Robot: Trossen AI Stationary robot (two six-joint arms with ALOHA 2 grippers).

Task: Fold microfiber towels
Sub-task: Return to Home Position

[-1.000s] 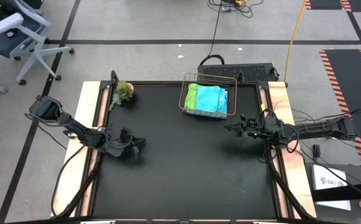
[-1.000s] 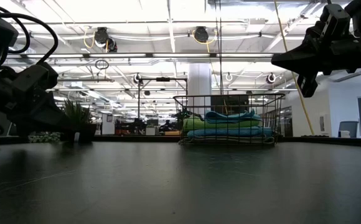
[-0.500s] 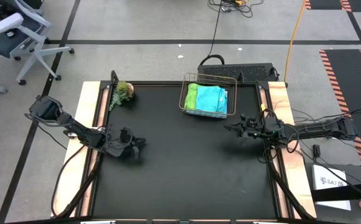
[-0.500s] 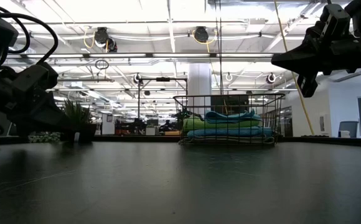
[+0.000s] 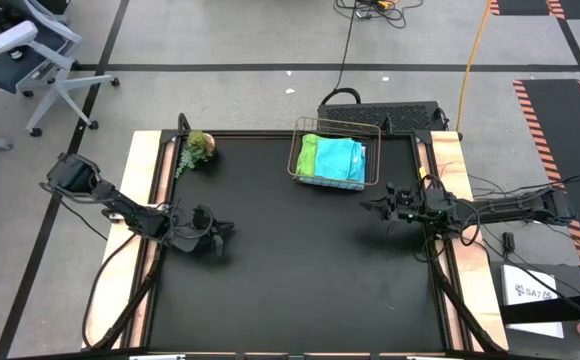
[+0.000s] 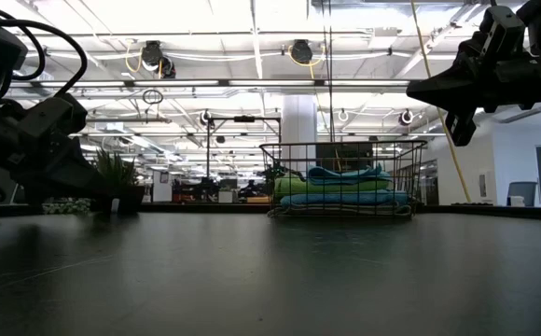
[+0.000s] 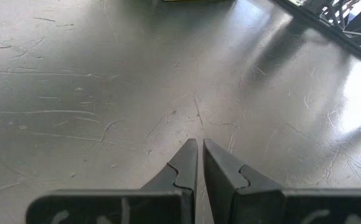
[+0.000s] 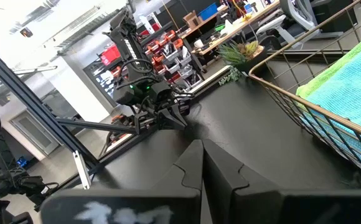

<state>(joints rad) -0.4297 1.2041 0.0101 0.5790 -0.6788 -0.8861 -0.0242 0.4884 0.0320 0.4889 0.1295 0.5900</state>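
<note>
Left end effector (image 5: 225,230), right end effector (image 5: 368,207), both closed

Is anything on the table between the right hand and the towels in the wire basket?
Nothing visible: only bare tabletop lies between the right hand and the wire basket, whose walls enclose the folded towels.

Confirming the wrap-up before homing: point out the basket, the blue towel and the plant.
basket (image 6: 392,159), low view, front wire wall
blue towel (image 5: 342,160), high view, folded top face
plant (image 5: 199,146), high view, leaves
</note>
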